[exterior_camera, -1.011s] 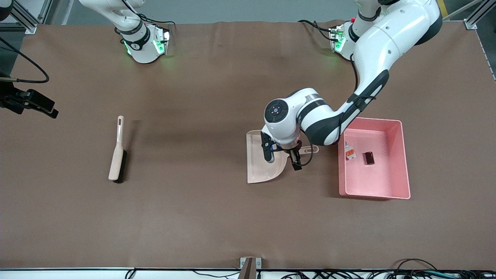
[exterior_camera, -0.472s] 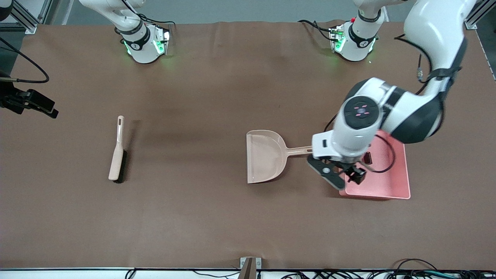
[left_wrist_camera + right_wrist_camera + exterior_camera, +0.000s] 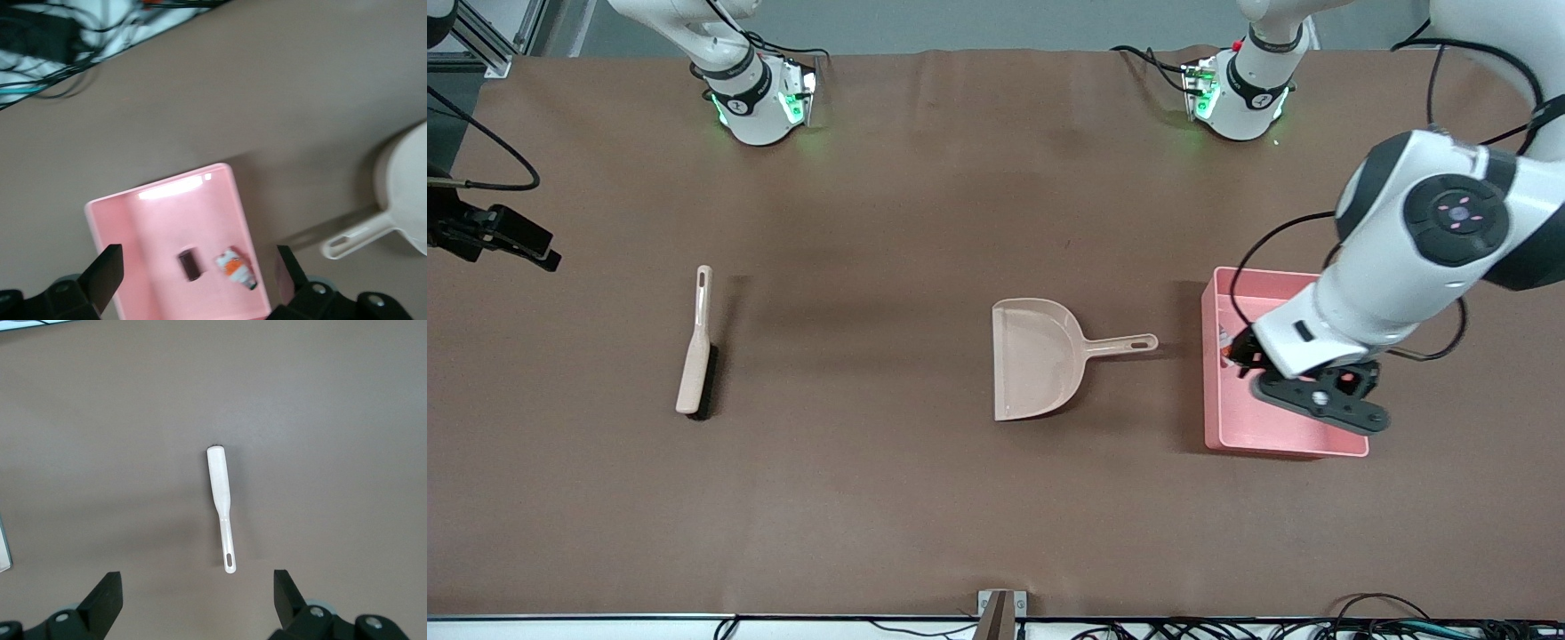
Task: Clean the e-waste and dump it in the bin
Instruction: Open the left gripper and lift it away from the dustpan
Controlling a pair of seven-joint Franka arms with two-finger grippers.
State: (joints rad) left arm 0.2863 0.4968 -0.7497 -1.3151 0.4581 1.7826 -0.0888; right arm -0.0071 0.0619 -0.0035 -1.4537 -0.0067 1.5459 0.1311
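The pink bin (image 3: 1213, 400) stands toward the left arm's end of the table. In it lie both pieces of e-waste, a white-grey piece with orange marks (image 3: 237, 267) and a dark block (image 3: 189, 264). In the front view only the white-grey piece (image 3: 1227, 343) shows; my left arm hides the block. My left gripper (image 3: 1320, 402) hangs open and empty over the bin (image 3: 160, 227), as the left wrist view (image 3: 199, 268) shows. My right gripper (image 3: 197, 590) is open and empty, high over the brush (image 3: 220, 487).
The beige dustpan (image 3: 1036, 356) lies flat beside the bin, its handle (image 3: 353, 233) pointing at it. The long beige brush (image 3: 695, 356) lies toward the right arm's end. My black right gripper (image 3: 494, 236) juts in at that table end. Cables run along the front edge.
My left arm has swung away from the dustpan's handle and now hangs over the bin. The dustpan stays flat on the table. The brush has not moved.
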